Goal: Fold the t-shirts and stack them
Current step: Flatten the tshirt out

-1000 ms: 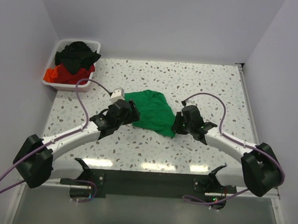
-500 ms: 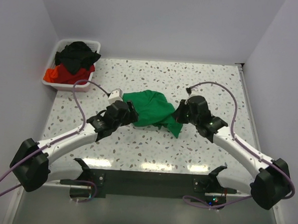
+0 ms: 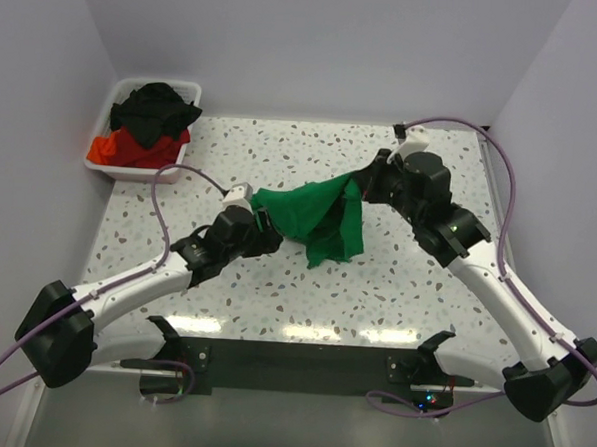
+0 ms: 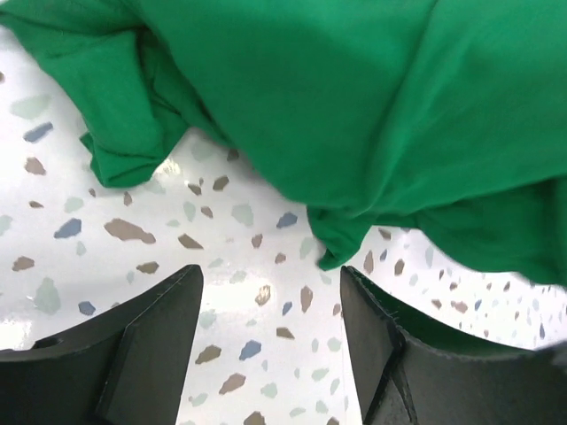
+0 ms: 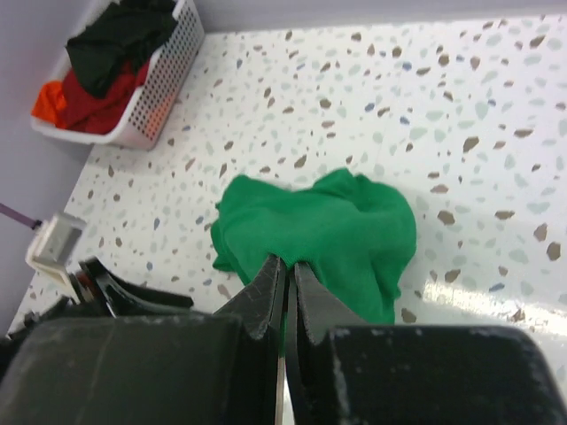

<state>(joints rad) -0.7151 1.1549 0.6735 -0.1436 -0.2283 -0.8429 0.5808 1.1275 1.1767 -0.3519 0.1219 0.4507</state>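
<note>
A bright green t-shirt [image 3: 319, 220] hangs stretched above the middle of the table. My right gripper [image 3: 367, 183] is shut on its right edge and holds that side up, with cloth pinched between the fingertips in the right wrist view [image 5: 285, 264]. Below them the green t-shirt [image 5: 328, 221] bunches on the table. My left gripper [image 3: 265, 222] sits low at the shirt's left end. Its jaws stand open [image 4: 270, 274] over bare table, and the green t-shirt [image 4: 354, 88] lies just past the fingertips. A black t-shirt [image 3: 160, 106] and a red one [image 3: 132, 151] lie in the bin.
A white plastic bin [image 3: 103, 163] stands at the back left corner, also in the right wrist view [image 5: 168, 88]. Walls close the table on the left, back and right. A metal rail [image 3: 291, 363] with the arm mounts runs along the near edge.
My right gripper closed on the green t-shirt's right edge and rose, pulling the cloth up. My left gripper stayed almost in place.
</note>
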